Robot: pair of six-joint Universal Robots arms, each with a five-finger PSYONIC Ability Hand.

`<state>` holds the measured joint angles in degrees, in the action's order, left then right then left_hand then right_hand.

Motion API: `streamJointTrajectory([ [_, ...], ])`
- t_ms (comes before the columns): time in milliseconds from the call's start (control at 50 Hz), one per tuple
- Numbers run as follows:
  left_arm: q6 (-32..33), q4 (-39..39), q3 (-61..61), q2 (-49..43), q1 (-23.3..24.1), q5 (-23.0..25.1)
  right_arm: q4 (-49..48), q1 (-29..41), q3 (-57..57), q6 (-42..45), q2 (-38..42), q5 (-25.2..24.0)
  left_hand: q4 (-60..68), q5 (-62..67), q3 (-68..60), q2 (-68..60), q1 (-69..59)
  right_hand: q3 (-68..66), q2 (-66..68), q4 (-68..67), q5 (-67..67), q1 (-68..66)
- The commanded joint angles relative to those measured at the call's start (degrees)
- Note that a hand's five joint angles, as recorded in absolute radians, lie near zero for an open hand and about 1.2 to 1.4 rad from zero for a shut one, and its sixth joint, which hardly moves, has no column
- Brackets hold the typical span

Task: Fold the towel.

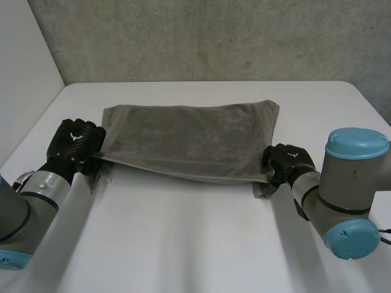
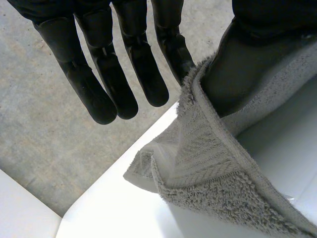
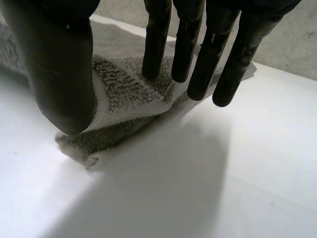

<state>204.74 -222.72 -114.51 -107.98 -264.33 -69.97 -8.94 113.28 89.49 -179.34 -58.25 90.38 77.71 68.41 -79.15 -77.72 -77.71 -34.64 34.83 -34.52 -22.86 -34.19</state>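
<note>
Towel (image 1: 189,137) spread on counter (image 1: 195,244); left robot hand (image 1: 76,141) clamped on its near left corner, right robot hand (image 1: 286,163) clamped on its near right corner; near edge raised slightly, likely so it can fold over to the far edge.

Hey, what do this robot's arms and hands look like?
The left arm and right arm are thick grey tubes with light-blue round caps. The left hand and right hand are black, each with a small white mark on its back. The fingers are black, segmented, with rounded tips.
</note>
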Motion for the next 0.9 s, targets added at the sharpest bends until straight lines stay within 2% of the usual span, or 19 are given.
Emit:
streamJointTrajectory([
  [20, -0.4, 0.0, 0.0, 0.1, 0.0, 0.0, -0.2, -0.2, -0.1, -8.7, 0.1, -0.9, 2.3, 1.6, -0.8, -2.3, -2.3, 3.0, -3.2, 2.9, 1.2, 2.6],
  [180, -0.9, 0.0, -0.1, 0.1, 0.2, 0.0, -0.9, 0.4, -0.6, -13.0, 2.4, -1.8, 2.3, 1.6, -0.8, -2.3, -2.3, 1.7, -1.9, 1.6, -0.1, 1.2],
  [240, -0.9, 0.0, -0.1, 0.1, 0.2, 0.0, -1.8, 0.5, -0.7, -13.1, 3.2, -1.3, 2.3, 1.6, -0.8, -2.3, -2.3, -4.2, 4.0, -4.3, -6.0, -4.7],
  [260, -1.0, 0.1, -0.1, 0.1, 0.1, 0.0, -2.4, 0.4, -0.6, -13.1, 3.4, -0.7, 2.3, 1.6, -0.8, -2.3, -2.3, -11.5, 11.3, -11.7, -13.3, -12.0],
  [280, -1.0, 0.1, -0.1, 0.1, 0.1, 0.0, -2.4, 0.4, -0.6, -13.1, 3.4, -0.6, 2.3, 1.6, -0.8, -2.3, -2.3, -11.6, 11.4, -11.7, -13.4, -12.1],
  [320, -1.2, 0.1, 0.0, 0.3, 0.0, 0.0, -4.0, -0.3, -0.6, -12.8, 2.9, 2.1, 2.3, 1.6, -0.8, -2.3, -2.3, -39.4, 39.2, -39.5, -41.1, -39.8],
  [340, -1.2, 0.1, 0.0, 0.3, 0.0, 0.0, -4.0, -0.3, -0.6, -12.8, 2.9, 2.1, 2.3, 1.6, -0.8, -2.3, -2.3, -39.5, 39.3, -39.6, -41.3, -40.0],
  [360, -1.4, 0.2, 0.0, 0.7, 0.0, -0.1, -4.9, -0.5, -0.9, -11.8, 1.9, 4.3, 2.3, 1.6, -0.8, -2.3, -2.3, -45.3, 45.1, -45.4, -47.1, -45.8],
  [400, -1.3, 0.3, 0.0, 0.9, 0.1, -0.2, -5.7, -1.2, -1.4, -10.5, 0.2, 6.0, 2.3, 1.6, -0.8, -2.3, -2.3, -45.4, 45.2, -45.5, -47.1, -45.8],
  [440, -1.3, 0.4, 0.0, 1.5, 0.1, -0.3, -7.0, -1.4, -2.0, -7.5, -3.1, 6.6, 2.3, 1.6, -0.8, -2.3, -2.3, -45.4, 45.2, -45.5, -47.1, -45.8],
  [480, -1.5, 0.8, -0.2, 3.7, 0.2, -0.5, -6.6, -1.7, -3.6, 5.3, -10.3, 2.5, 2.3, 1.6, -0.8, -2.3, -2.3, -45.4, 45.2, -45.5, -47.1, -45.8],
  [500, -1.5, 0.8, -0.2, 3.7, 0.2, -0.5, -6.6, -1.8, -3.6, 5.4, -10.3, 2.5, 2.3, 1.6, -0.8, -2.3, -2.3, -45.4, 45.2, -45.5, -47.1, -45.8],
  [540, -1.5, 0.9, -1.0, 5.5, 0.4, -0.4, -1.7, -1.3, -4.5, 20.9, -11.4, -4.4, 2.3, 1.6, -0.8, -2.3, -2.3, -45.4, 45.2, -45.5, -47.1, -45.8],
  [560, -1.5, 0.9, -1.0, 5.5, 0.4, -0.4, -1.7, -1.3, -4.5, 21.0, -11.4, -4.4, 2.3, 1.6, -0.8, -2.3, -2.3, -45.4, 45.2, -45.5, -47.1, -45.8],
  [580, -1.5, 0.9, -1.2, 6.1, 0.7, -0.3, 2.4, -1.3, -4.7, 27.5, -11.4, -6.6, 2.3, 1.6, -0.8, -2.3, -2.3, -45.4, 45.2, -45.5, -47.1, -45.8],
  [600, -1.5, 0.9, -1.2, 6.1, 0.7, -0.3, 6.6, -1.4, -4.8, 32.9, -11.4, -6.7, 2.3, 1.6, -0.8, -2.3, -2.3, -45.4, 45.2, -45.5, -47.1, -45.8],
  [700, -0.6, 3.2, -3.3, 8.1, 0.8, 0.3, 15.5, -2.4, -4.0, 41.6, -11.0, -4.5, 2.3, 1.6, -0.8, -2.3, -2.3, -45.4, 45.2, -45.5, -47.1, -45.8],
  [820, -0.4, 7.7, -4.5, 9.5, 0.7, 0.6, 17.3, -4.7, -1.9, 45.2, -11.5, -4.8, 2.3, 1.6, -0.8, -2.3, -2.3, -45.4, 45.2, -45.5, -47.1, -45.8],
  [900, -0.1, 13.4, -5.5, 12.8, 0.3, 2.1, 17.9, -5.4, 1.6, 50.7, -16.3, -6.3, 2.3, 1.6, -0.8, -2.3, -2.3, -45.4, 45.2, -45.5, -47.1, -45.8],
])
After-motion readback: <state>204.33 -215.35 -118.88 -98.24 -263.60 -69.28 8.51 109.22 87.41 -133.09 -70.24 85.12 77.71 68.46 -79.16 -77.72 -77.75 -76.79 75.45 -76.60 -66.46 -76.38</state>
